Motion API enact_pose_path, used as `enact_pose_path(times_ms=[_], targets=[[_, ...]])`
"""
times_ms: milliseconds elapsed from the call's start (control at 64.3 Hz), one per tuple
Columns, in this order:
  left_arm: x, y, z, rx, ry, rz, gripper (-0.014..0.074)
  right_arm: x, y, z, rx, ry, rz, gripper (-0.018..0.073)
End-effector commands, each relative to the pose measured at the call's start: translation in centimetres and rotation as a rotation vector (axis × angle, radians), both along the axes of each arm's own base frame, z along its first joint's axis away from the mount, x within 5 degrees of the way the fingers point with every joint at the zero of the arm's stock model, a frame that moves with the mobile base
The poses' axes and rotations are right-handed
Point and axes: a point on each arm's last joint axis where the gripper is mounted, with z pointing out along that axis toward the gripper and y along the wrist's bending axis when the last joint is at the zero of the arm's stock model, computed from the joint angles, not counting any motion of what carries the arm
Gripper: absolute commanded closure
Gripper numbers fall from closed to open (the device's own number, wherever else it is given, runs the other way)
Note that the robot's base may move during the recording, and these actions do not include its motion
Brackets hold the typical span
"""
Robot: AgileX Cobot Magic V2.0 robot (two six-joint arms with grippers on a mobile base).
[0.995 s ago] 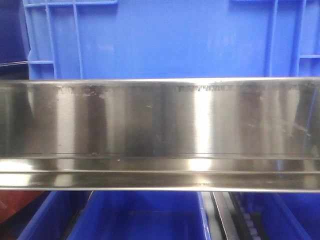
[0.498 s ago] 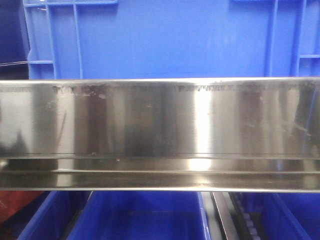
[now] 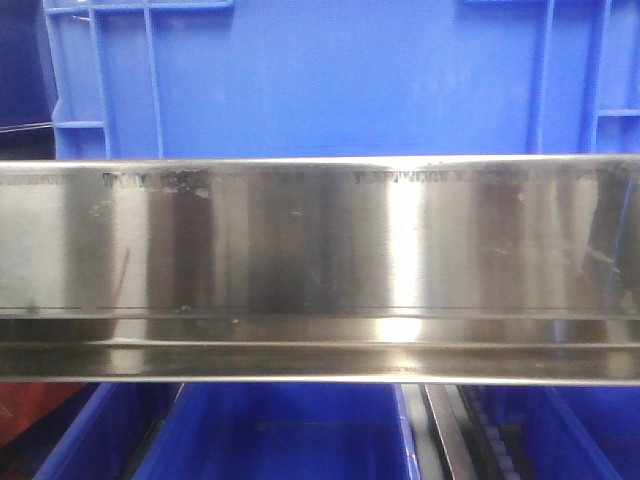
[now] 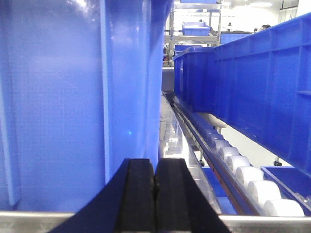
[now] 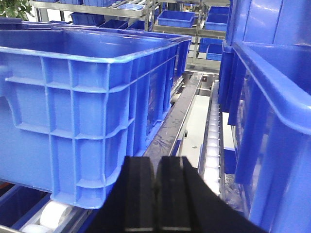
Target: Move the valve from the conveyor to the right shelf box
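The valve and the conveyor are out of view. The shelf's shiny brushed-metal front lip (image 3: 320,260) fills the front view, with a large blue box (image 3: 330,80) standing above it. My left gripper (image 4: 154,167) is shut and empty, close beside a blue box wall (image 4: 73,97). My right gripper (image 5: 156,167) is shut and empty, pointing along the gap between a ribbed blue box (image 5: 87,107) on the left and another blue box (image 5: 277,126) on the right.
White rollers (image 4: 243,170) run along the rack under the boxes, also in the right wrist view (image 5: 211,141). Lower blue bins (image 3: 280,430) sit under the lip. More racks with blue boxes (image 5: 175,17) stand far behind.
The reflections on the left of the steel lip have shifted slightly. Nothing else has moved.
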Motion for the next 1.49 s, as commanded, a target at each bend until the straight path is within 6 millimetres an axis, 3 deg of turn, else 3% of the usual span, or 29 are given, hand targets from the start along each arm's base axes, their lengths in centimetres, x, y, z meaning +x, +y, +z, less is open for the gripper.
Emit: enact_pose_path(times_ms=[0,653,902,1229,1478], targets=[[-0.1,0.0,0.3,-0.015,-0.029,0.005,0.0707,0.0,-0.1,0.2,0.004,-0.022,-0.008,0.0715],[-0.1,0.0,0.3,-0.015,-0.029,0.005,0.0707,0.4,-0.3,-0.4,-0.006,-0.046,-0.049,0.0715],[-0.1,0.0,0.3,-0.015,-0.029,0.005,0.0707,1.0,-1.4,-3.7,0.066,-0.073,-0.261,0.0715],[-0.1,0.0,0.3,-0.015,-0.029,0.005,0.0707,1.6,-1.7,-10.8,0.070,-0.069,-0.311,0.0715],[-0.1,0.0,0.3,-0.015,-0.029,0.005,0.0707,1.6,-1.8,-10.7,0.084,-0.091,-0.313,0.0715]])
